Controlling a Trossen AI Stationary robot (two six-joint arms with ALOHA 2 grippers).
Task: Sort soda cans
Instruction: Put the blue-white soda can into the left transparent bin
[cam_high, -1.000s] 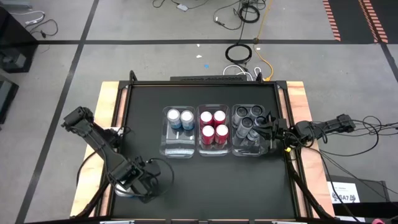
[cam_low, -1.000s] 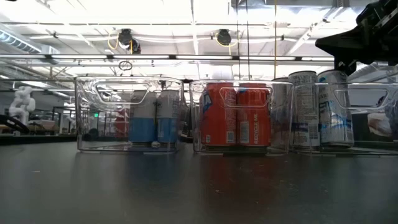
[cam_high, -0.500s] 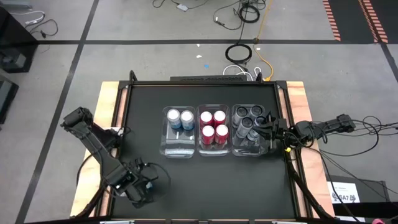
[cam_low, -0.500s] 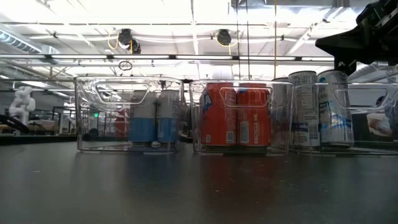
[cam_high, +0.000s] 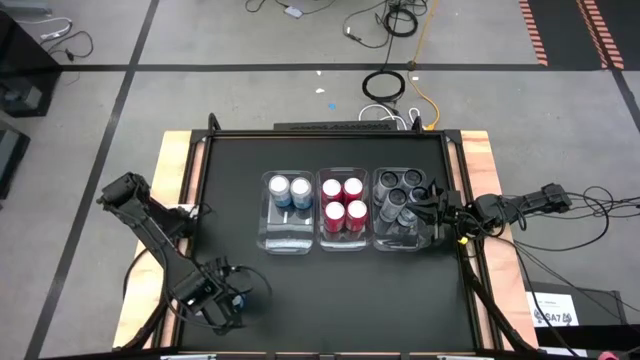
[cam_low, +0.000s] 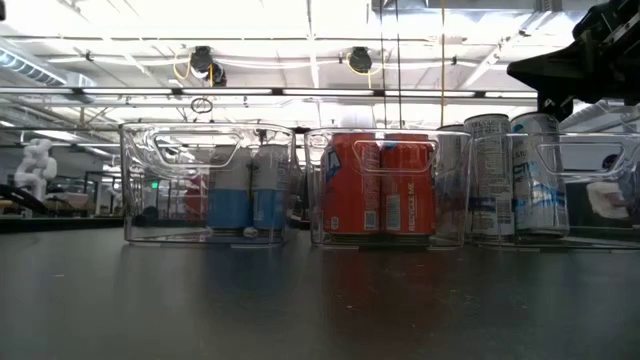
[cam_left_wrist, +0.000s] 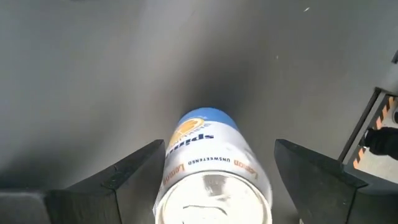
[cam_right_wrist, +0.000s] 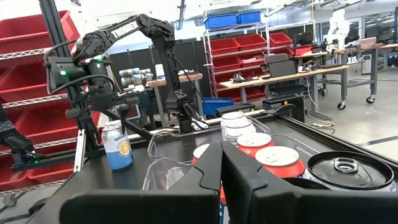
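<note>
Black tabletop: your left gripper (cam_left_wrist: 214, 177) straddles an upright blue can (cam_left_wrist: 211, 168), unclenched, well apart from the blue-can bin (cam_high: 285, 240); right gripper (cam_right_wrist: 221, 180) clenched.

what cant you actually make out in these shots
- Left hand: in the high view the arm's own body covers the blue can between its fingers; whether the fingers press the can, the left wrist view does not show.
- Rightmost clear bin: cut off by the low view's edge, so its dark cans cannot be counted there.
- Right hand: its shut fingers block part of the red cans in the right wrist view.
</note>
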